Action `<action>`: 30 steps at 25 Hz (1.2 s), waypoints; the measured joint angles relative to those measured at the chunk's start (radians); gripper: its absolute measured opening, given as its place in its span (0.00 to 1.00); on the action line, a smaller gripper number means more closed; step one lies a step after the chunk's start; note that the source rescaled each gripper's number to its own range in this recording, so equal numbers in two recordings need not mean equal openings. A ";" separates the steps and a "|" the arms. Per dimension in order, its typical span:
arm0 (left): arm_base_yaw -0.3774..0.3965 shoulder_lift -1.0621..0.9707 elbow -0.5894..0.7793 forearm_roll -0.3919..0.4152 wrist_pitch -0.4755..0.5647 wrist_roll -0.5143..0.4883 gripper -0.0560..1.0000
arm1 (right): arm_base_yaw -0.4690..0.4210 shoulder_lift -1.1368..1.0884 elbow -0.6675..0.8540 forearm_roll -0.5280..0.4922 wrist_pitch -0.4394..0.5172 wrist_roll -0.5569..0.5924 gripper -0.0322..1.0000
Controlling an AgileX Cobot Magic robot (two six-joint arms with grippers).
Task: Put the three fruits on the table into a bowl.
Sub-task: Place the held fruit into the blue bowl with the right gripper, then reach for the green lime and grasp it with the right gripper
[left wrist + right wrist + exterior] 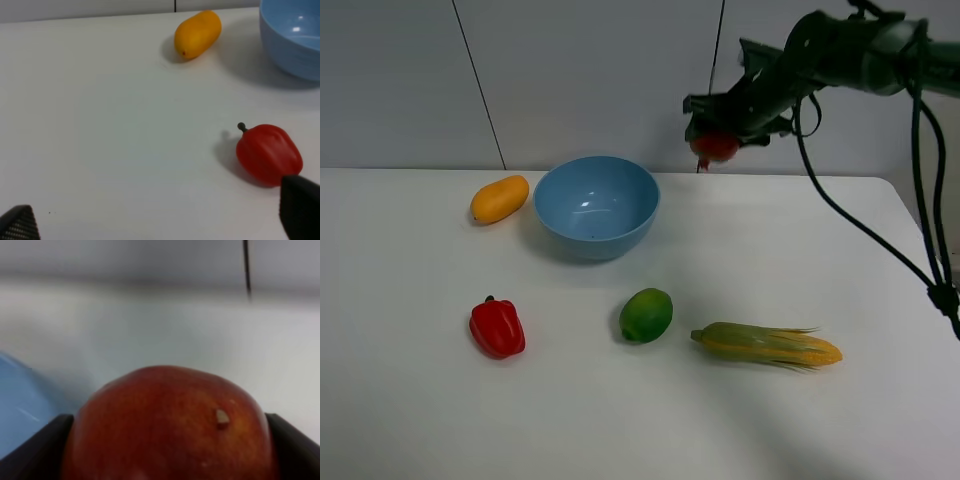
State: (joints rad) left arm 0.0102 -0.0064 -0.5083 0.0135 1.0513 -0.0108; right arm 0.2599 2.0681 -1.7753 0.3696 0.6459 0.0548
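The right gripper (717,137) hung in the air above the table (410,400), to the right of the bowl (600,236) in the high view. It was clamped on the red pomegranate (714,149). In the right wrist view the fruit filled the space between the two dark fingers (42,450), which pressed on its sides, and a blue edge of the bowl showed beside it. The pomegranate was clear of the table and not over the bowl. The light-blue bowl stood on the table with nothing inside it. The orange-yellow mango (500,198) lay just beside the bowl on its left, apart from it. The green lime (646,314) lay in front of the bowl, nearer to the camera. A red pepper (497,328) lay to the left of the lime, and a corn cob (767,344) in its husk lay to the right of it. The left gripper (159,220) did not show in the high view. In its own wrist view its fingertips stood wide apart over the white table and held nothing, with the pepper close to one of them.
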 joint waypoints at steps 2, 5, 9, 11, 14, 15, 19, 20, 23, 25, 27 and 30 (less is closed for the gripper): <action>0.000 0.000 0.000 0.000 0.000 0.000 1.00 | 0.023 -0.020 -0.087 0.013 0.011 -0.010 0.07; 0.000 0.000 0.000 0.000 0.000 0.000 1.00 | 0.086 -0.003 -0.191 0.026 0.026 -0.031 0.07; 0.000 0.000 0.000 0.000 0.000 0.000 1.00 | 0.180 0.064 -0.256 0.033 0.039 -0.043 0.07; 0.000 0.000 0.000 0.000 0.000 0.000 1.00 | 0.214 0.106 -0.261 0.033 0.046 -0.045 0.07; 0.000 0.000 0.000 0.000 0.000 0.000 1.00 | 0.253 0.186 -0.261 0.021 0.092 -0.045 0.07; 0.000 0.000 0.000 0.000 0.000 0.000 1.00 | 0.260 0.208 -0.261 0.015 0.108 -0.045 0.07; 0.000 0.000 0.000 0.000 0.000 0.000 1.00 | 0.282 0.279 -0.261 -0.028 0.144 -0.055 0.07; 0.000 0.000 0.000 0.000 0.000 0.000 1.00 | 0.287 0.289 -0.261 -0.038 0.144 -0.055 0.07; 0.000 0.000 0.000 0.000 0.000 0.000 1.00 | 0.296 0.299 -0.261 -0.056 0.130 -0.062 0.39; 0.000 0.000 0.000 0.000 0.000 0.000 1.00 | 0.297 0.296 -0.262 -0.057 0.103 -0.062 0.65; 0.000 0.000 0.000 0.000 0.000 0.000 1.00 | 0.297 0.296 -0.264 -0.057 0.086 -0.062 0.74; 0.000 0.000 0.000 0.000 0.000 0.000 1.00 | 0.297 0.296 -0.265 -0.052 0.104 -0.062 0.78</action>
State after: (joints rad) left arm 0.0102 -0.0064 -0.5083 0.0135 1.0513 -0.0108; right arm 0.5568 2.3639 -2.0399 0.3173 0.7497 -0.0073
